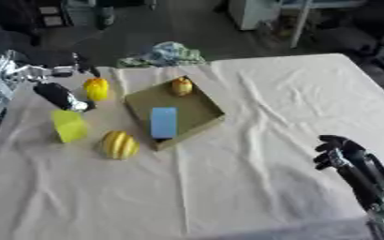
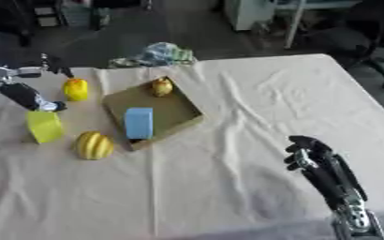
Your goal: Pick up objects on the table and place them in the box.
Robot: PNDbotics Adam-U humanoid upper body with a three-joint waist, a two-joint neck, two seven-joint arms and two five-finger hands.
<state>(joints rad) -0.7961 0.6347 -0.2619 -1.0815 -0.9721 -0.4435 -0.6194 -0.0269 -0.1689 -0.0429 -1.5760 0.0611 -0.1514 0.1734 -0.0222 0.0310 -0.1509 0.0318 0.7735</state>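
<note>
Nearest the camera, the right robot hand [image 2: 310, 154] rested idle at the lower right, fingers curled, grasping nothing; the left robot hand [image 1: 60, 96] hung over the bench [image 1: 269, 117] beside the yellow block [image 1: 69, 125], its fingers' state impossible to tell; outward lay a ribbed yellow fruit [image 1: 119, 145] and a small yellow object [image 1: 96, 88]; the box [image 1: 194, 110] already held a blue block [image 1: 164, 122] and 1 fruit [image 1: 181, 86]. The yellow block looked light and stiff, best pinched across its flat sides.

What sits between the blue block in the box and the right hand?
Only bare white tablecloth lies between the blue block and the right hand, clearest in the left eye view.
</note>
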